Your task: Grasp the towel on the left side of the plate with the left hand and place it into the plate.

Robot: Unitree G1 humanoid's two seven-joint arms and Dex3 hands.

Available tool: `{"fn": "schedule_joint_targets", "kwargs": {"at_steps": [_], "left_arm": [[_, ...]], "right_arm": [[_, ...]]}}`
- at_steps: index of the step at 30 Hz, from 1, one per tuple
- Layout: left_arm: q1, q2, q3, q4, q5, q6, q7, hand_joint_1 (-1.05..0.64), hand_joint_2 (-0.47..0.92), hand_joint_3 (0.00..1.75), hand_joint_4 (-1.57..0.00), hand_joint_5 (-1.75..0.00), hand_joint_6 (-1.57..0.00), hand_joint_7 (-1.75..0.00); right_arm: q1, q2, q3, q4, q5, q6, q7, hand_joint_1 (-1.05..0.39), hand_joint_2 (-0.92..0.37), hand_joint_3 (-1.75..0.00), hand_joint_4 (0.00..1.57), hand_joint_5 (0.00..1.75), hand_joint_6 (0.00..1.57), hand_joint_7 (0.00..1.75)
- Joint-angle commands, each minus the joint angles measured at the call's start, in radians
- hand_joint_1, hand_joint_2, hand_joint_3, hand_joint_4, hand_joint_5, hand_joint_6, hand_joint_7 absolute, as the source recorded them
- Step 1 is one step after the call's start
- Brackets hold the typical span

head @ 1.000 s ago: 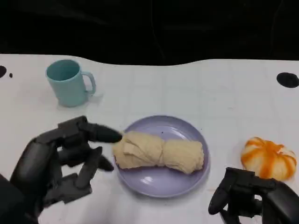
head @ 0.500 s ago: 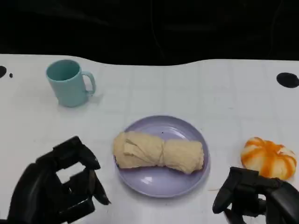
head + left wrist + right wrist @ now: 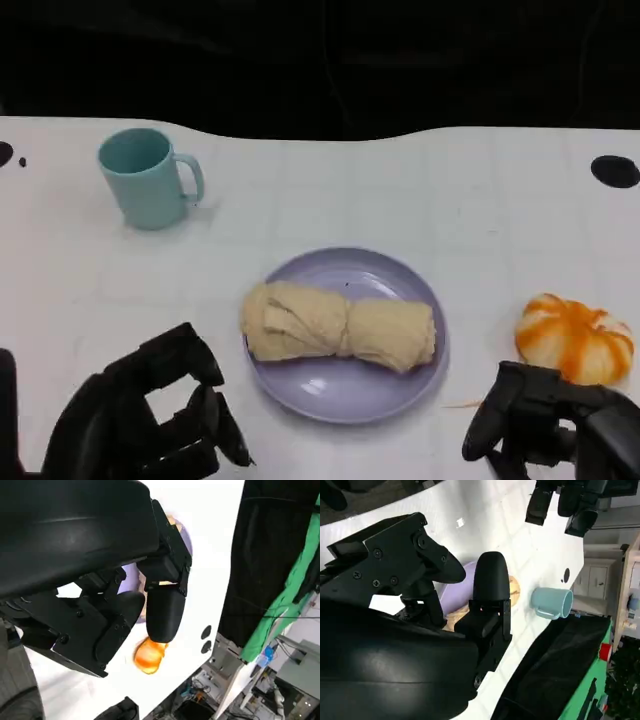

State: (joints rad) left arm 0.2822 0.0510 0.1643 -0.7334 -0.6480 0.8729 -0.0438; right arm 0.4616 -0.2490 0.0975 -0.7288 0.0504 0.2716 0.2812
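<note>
A rolled beige towel (image 3: 340, 325) lies across the lavender plate (image 3: 340, 405) at the table's middle; in the right wrist view the towel (image 3: 514, 587) peeks out beyond the fingers. My left hand (image 3: 150, 425) is low at the near left, a short gap from the plate's rim, fingers closed and holding nothing. In its wrist view the left hand (image 3: 125, 605) shows its closed fingers over a sliver of the plate (image 3: 131, 577). My right hand (image 3: 550, 430) hovers at the near right, empty, beside the plate.
A teal mug (image 3: 145, 178) stands at the far left, handle to the right. An orange-and-white pumpkin (image 3: 575, 338) sits right of the plate, just beyond my right hand. The white table's far edge meets a dark backdrop.
My left hand has drawn back from the towel's left end toward the near left corner. The towel stays still in the plate. The right hand has barely shifted.
</note>
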Motion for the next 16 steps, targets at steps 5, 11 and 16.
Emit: {"fn": "schedule_joint_targets", "kwargs": {"at_steps": [5, 11, 16], "left_arm": [[-0.009, 0.021, 0.0, 0.006, -0.003, 0.028, 0.026, -0.09, 0.5, 1.49, -0.87, -1.75, -0.71, -1.75], [-0.003, 0.025, 0.004, -0.003, -0.012, 0.046, 0.032, -0.08, 0.52, 1.47, -0.87, -1.75, -0.71, -1.75], [-0.002, 0.045, -0.004, 0.006, -0.005, 0.031, 0.012, -0.08, 0.54, 1.47, -0.87, -1.75, -0.69, -1.75]], "right_arm": [[0.009, -0.008, -0.005, 0.007, -0.004, -0.034, -0.002, -0.04, -0.58, -1.08, 0.73, 1.74, 0.66, 1.4], [0.018, -0.009, -0.004, 0.008, -0.002, -0.047, 0.001, -0.03, -0.57, -1.09, 0.74, 1.75, 0.66, 1.4], [0.019, -0.001, -0.002, 0.01, 0.007, -0.043, -0.003, -0.04, -0.56, -1.09, 0.74, 1.75, 0.67, 1.4]]}}
